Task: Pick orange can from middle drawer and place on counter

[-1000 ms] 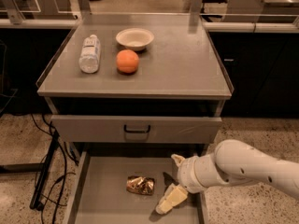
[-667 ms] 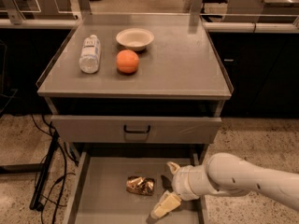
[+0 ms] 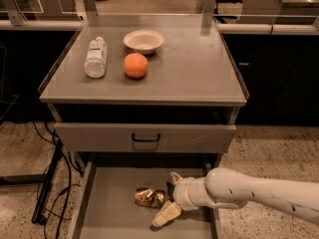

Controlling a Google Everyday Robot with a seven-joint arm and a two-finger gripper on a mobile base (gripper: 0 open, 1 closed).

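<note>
The orange can (image 3: pixel 150 197) is a small dented gold-orange can lying on its side on the floor of the open middle drawer (image 3: pixel 104 208). My gripper (image 3: pixel 168 197) reaches into the drawer from the right on a white arm. Its fingers are spread, one fingertip (image 3: pixel 175 177) behind the can and one (image 3: pixel 165 215) in front, just to the can's right. The gripper is open and holds nothing. The counter (image 3: pixel 189 68) is the grey cabinet top above.
On the counter lie a clear plastic bottle (image 3: pixel 95 57), an orange fruit (image 3: pixel 135 65) and a white bowl (image 3: pixel 143 40). A closed grey drawer front with a black handle (image 3: pixel 145 138) sits above the open drawer. Cables (image 3: pixel 50 193) hang at the left.
My gripper and arm have moved left across the drawer, closer to the orange can. The can has not moved.
</note>
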